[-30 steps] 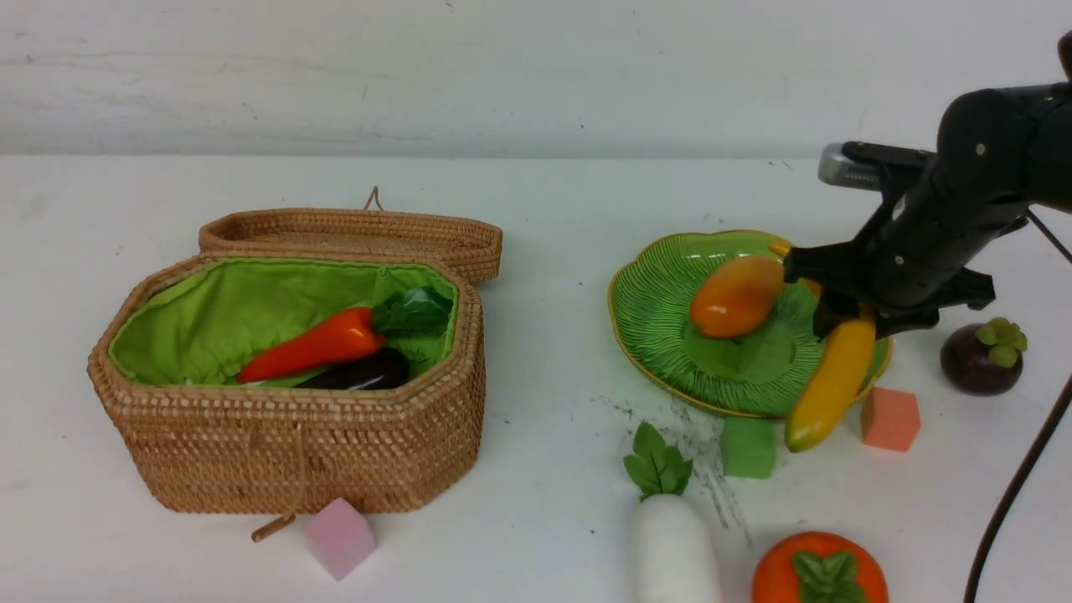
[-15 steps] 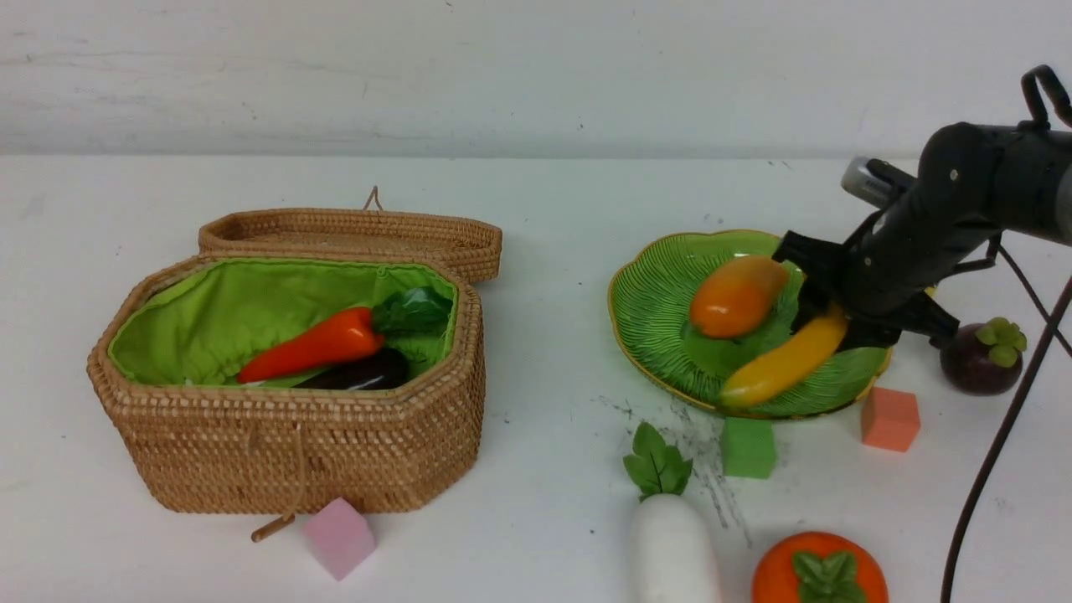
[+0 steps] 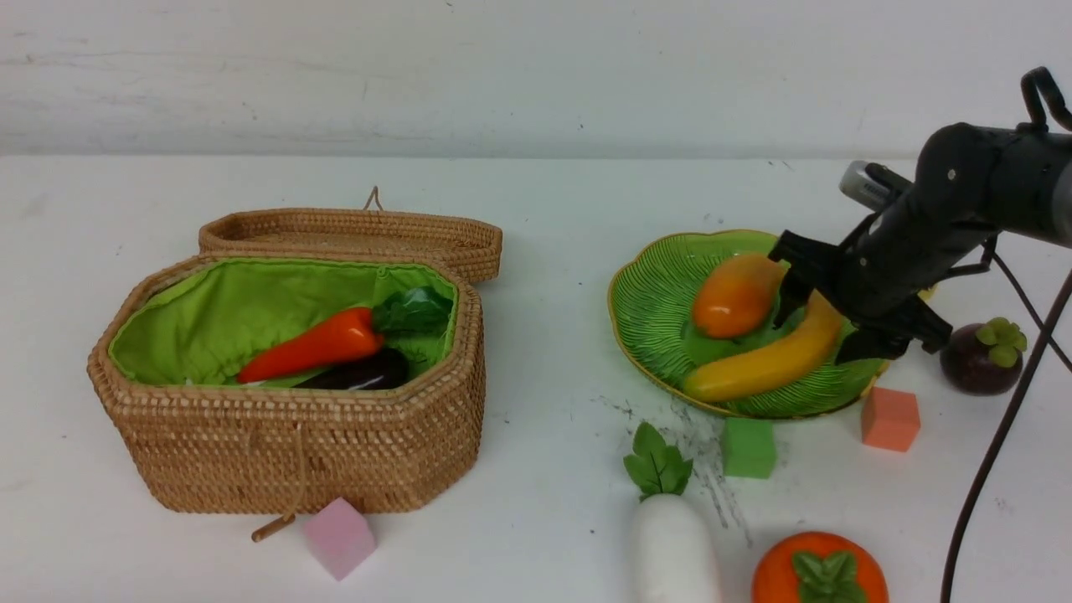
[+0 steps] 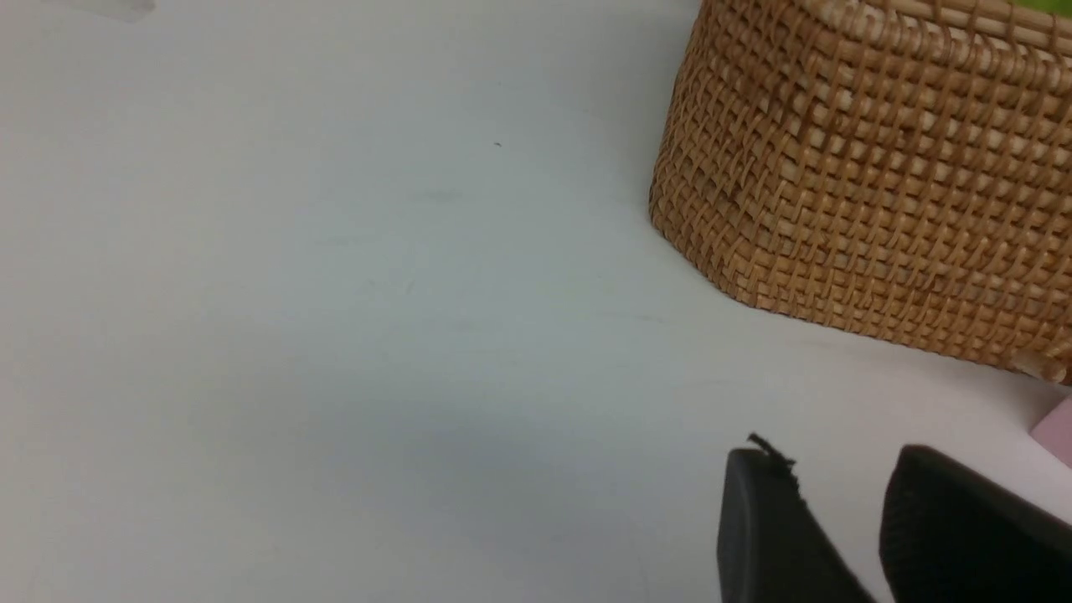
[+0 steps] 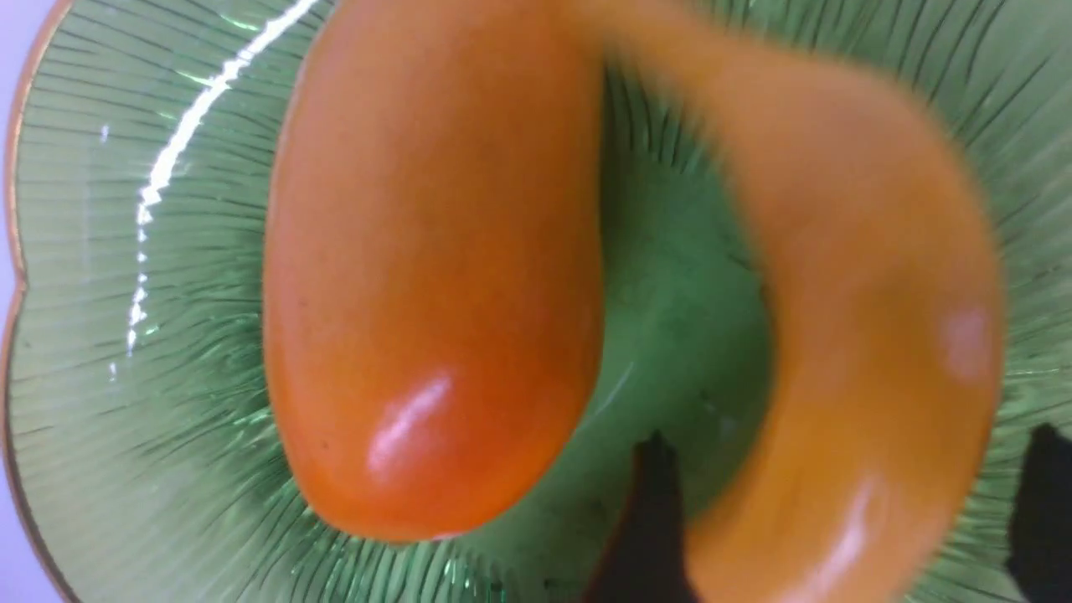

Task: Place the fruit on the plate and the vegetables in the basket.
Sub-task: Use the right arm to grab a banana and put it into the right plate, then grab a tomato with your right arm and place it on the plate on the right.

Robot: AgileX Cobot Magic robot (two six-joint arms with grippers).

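Banana [image 3: 754, 373] is on the plate [image 3: 636, 276], three things left

The right gripper [image 3: 821, 331] has its jaws spread wide around the banana, which lies loose beside the mango [image 3: 733, 297]. The mangosteen [image 3: 980, 356] sits just right of the plate. The persimmon [image 3: 819, 574] and radish [image 3: 674, 548] wait on the near side. The carrot [image 3: 314, 347] and eggplant [image 3: 360, 373] are in the basket [image 3: 293, 452], far left. The left gripper [image 4: 837, 536] holds nothing, jaws a little apart.

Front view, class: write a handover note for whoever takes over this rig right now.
Left gripper: slightly open, empty, near the basket.
Right gripper: open, straddling the banana.
Done: mango and banana on the plate; carrot and eggplant in the basket.
To do: radish to basket; persimmon and mangosteen to plate. All three lie on the table.
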